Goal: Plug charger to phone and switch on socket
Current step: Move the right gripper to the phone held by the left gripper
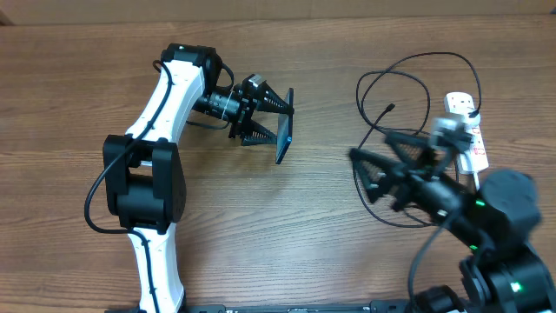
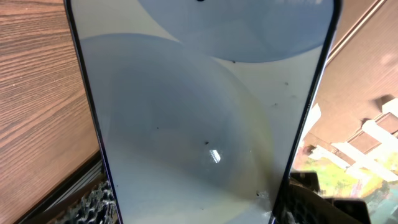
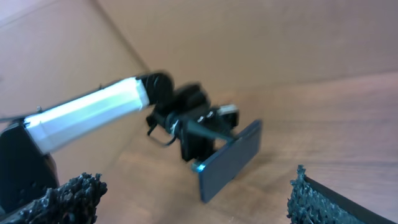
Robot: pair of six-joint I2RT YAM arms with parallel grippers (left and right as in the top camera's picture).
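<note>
My left gripper (image 1: 276, 118) is shut on the phone (image 1: 284, 127), holding it on edge above the table left of centre. In the left wrist view the phone's pale screen (image 2: 205, 118) fills the frame between the finger pads. The right wrist view shows the phone's dark back (image 3: 230, 160) held by the left arm. My right gripper (image 1: 375, 171) is open and empty, over the black charger cable (image 1: 395, 74) that loops at the right. The cable's small connector tip (image 1: 391, 108) lies inside the loop. The white socket strip (image 1: 467, 126) lies at the far right, partly hidden by my right arm.
The left arm (image 1: 165, 100) stretches across the left half of the table. The right arm's raised forearm fills the lower right corner. The wooden table (image 1: 287, 235) shows between the arms.
</note>
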